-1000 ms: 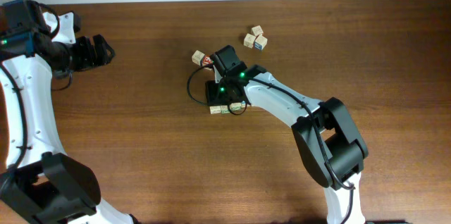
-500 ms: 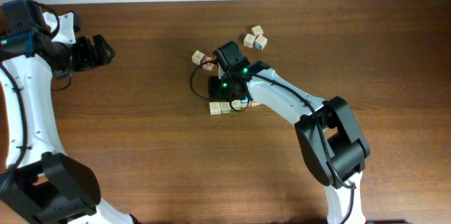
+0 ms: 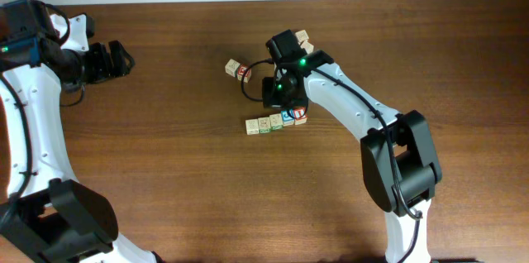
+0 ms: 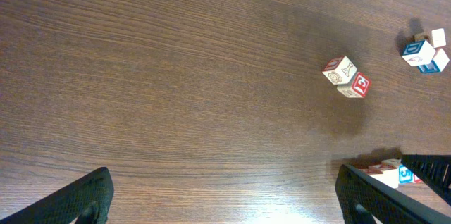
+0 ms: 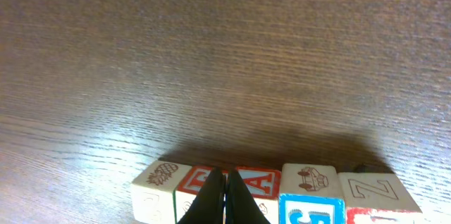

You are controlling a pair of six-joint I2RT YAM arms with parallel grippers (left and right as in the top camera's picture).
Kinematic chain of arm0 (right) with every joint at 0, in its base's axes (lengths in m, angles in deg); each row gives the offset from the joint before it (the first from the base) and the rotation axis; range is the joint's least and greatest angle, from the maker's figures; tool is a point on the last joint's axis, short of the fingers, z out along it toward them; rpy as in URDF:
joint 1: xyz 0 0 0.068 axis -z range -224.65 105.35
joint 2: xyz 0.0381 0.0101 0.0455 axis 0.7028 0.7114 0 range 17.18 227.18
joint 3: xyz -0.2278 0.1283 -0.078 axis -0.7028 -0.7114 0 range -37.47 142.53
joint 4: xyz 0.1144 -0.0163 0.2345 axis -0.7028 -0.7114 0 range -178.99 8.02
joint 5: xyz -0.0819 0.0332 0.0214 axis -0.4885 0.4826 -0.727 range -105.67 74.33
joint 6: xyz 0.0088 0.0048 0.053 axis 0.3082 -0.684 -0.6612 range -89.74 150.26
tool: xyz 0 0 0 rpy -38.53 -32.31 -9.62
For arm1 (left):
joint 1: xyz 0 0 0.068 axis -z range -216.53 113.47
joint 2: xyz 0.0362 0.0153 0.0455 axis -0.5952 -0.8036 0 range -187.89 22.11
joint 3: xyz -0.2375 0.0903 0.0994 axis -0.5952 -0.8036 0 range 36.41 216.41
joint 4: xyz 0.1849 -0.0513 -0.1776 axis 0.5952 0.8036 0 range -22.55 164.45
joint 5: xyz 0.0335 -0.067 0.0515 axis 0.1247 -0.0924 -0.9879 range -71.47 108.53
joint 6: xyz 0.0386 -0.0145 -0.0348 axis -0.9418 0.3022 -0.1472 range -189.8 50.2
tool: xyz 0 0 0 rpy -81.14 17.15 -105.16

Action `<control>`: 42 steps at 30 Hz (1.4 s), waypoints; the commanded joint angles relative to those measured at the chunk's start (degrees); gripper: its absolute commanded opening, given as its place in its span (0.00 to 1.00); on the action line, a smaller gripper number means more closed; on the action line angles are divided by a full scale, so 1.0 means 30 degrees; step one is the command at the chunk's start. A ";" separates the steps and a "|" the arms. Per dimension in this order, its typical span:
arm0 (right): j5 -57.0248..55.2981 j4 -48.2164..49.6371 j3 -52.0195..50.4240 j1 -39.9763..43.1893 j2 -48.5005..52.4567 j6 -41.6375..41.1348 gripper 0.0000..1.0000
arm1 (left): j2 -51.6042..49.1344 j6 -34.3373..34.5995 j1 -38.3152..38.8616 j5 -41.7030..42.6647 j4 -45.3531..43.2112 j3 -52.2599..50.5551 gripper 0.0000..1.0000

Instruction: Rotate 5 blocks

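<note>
Overhead, the five blocks lie as one joined, slightly slanted line on the table, the right jaws pressed together and empty just beside it, the left jaws wide apart far away, so the turn looks at most partly made.

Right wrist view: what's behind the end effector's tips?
The line of five blocks. The shut right end effector hides the seam between the red A cube and its red-framed neighbour; contact cannot be seen.

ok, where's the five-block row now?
Overhead: mid-table, the five-block row lies just below the right end effector in frame, with the red-marked pair up-left.
</note>
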 commanded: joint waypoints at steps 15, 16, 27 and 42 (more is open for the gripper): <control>0.0299 -0.0255 -0.0313 0.0058 0.1180 0.0109 0.05 | -0.0022 0.0124 -0.0029 0.0197 0.0022 0.0423 0.99; 0.0423 -0.0248 -0.0313 0.0109 0.1195 0.0109 0.05 | -0.0022 0.0124 -0.0029 0.0197 0.0022 0.0423 0.99; 0.0627 -0.0306 -0.0313 0.0189 0.1217 0.0117 0.05 | -0.0022 0.0124 -0.0029 0.0197 0.0022 0.0423 0.99; 0.0539 0.0408 0.0896 0.1632 0.1239 0.1188 0.06 | -0.0022 0.0124 -0.0029 0.0197 0.0022 0.0423 0.99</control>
